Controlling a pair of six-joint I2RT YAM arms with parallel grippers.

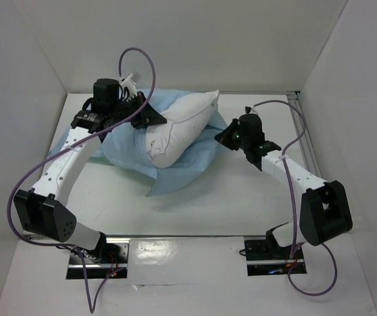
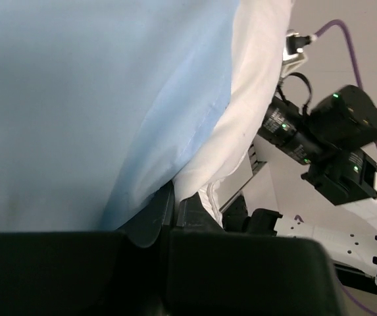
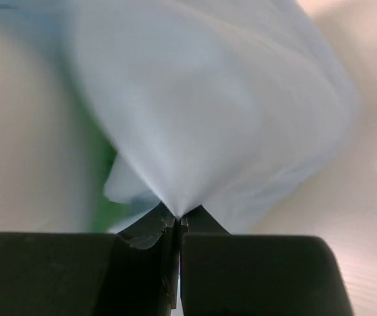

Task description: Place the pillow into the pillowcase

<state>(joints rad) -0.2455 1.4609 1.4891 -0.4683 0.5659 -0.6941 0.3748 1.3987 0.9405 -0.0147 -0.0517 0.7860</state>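
**Both claws clamped on cloth**

On the table's left, the pillowcase is spread under the pillow, partly hidden by the left arm. Its blue cloth is pinched by the left gripper and, at the right edge, by the right gripper.

Pillow atop pillowcase on table, left gripper at its left, right gripper opposite.

White links, black joints and fingers, purple cables, perhaps green lights
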